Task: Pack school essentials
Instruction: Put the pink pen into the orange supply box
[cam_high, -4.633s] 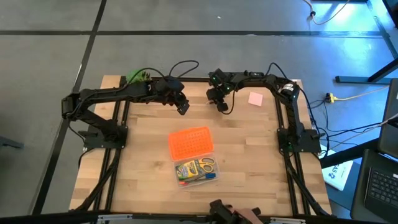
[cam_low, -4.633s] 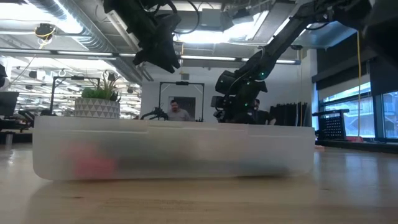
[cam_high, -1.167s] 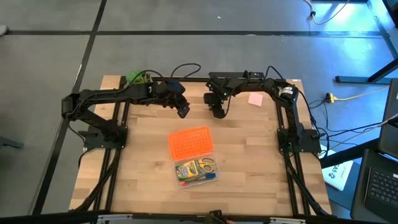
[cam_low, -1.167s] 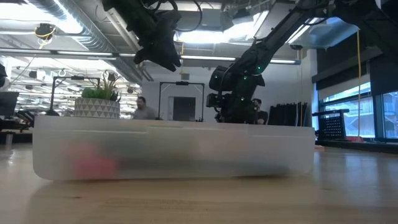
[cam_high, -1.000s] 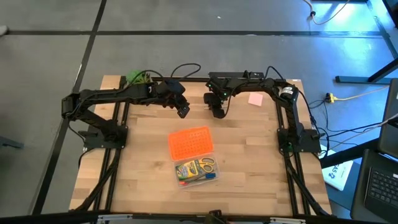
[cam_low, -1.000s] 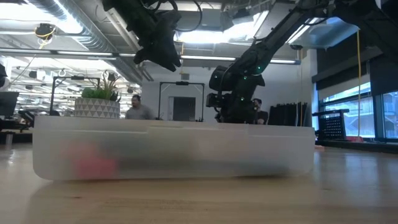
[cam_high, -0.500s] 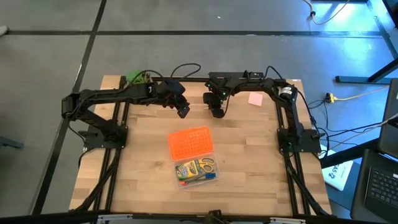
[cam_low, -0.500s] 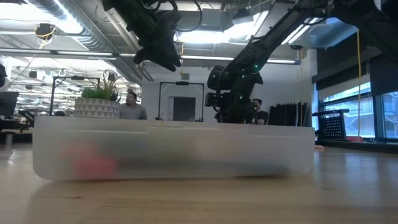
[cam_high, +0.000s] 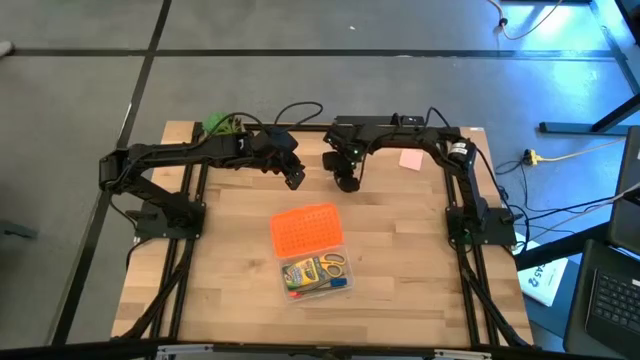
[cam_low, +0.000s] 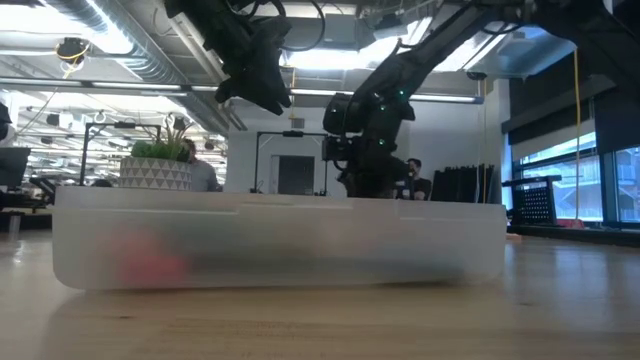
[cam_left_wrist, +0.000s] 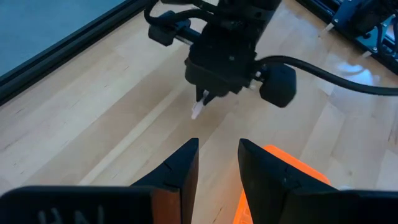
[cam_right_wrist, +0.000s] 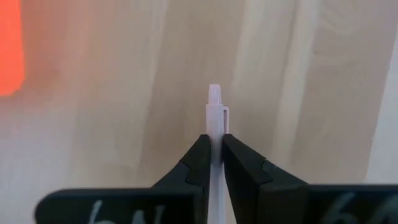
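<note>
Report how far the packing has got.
Done: scissors and a crayon box lie in the clear case.
In hand: the right hand is shut on a white pen above the table.
Left: the pink note pad, unpacked; the orange lid not shut.

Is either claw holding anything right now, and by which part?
The right claw pinches a white pen along its barrel, clip end poking out past the fingertips. The left claw holds nothing.

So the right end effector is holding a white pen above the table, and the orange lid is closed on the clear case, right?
Not quite. The orange lid lies off the clear case, beside it, as the high view shows. The right end effector does hold the white pen above the table.
</note>
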